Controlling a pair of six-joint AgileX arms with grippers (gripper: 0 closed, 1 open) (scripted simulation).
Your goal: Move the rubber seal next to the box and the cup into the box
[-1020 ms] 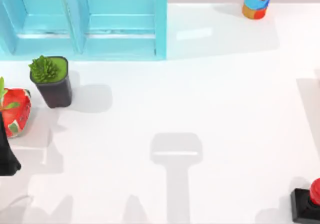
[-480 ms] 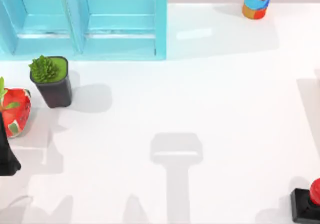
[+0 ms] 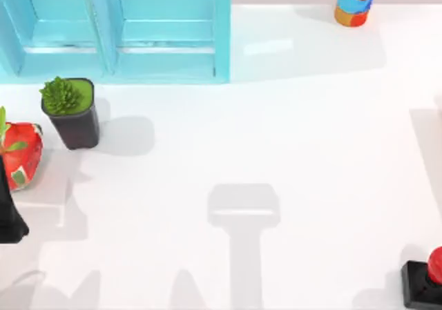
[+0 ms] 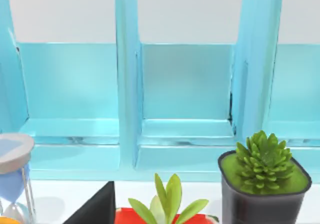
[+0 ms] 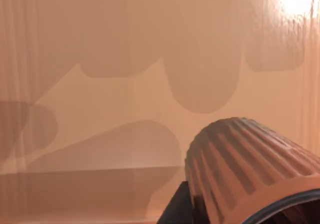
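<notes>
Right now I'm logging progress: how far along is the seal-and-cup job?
Little looks done. The rubber seal sits at the table's front right corner, far from the turquoise box at the back left. In hand: the right wrist view shows a ribbed cup close up, apparently being carried. Left: cup into box, seal beside it.

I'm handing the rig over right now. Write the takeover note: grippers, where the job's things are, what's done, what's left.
Left arm: dark part at the table's left edge, beside the strawberry carton; one fingertip visible in its wrist view.
Right arm: its wrist view shows a ribbed brown cup close up, lying tilted; whether it is gripped cannot be told.
Rubber seal: near right corner of the table, upright, far from the blue box at the far left.
Done: nothing visibly placed; the box compartments look empty.
Left: seal next to the box, cup into the box.
</notes>
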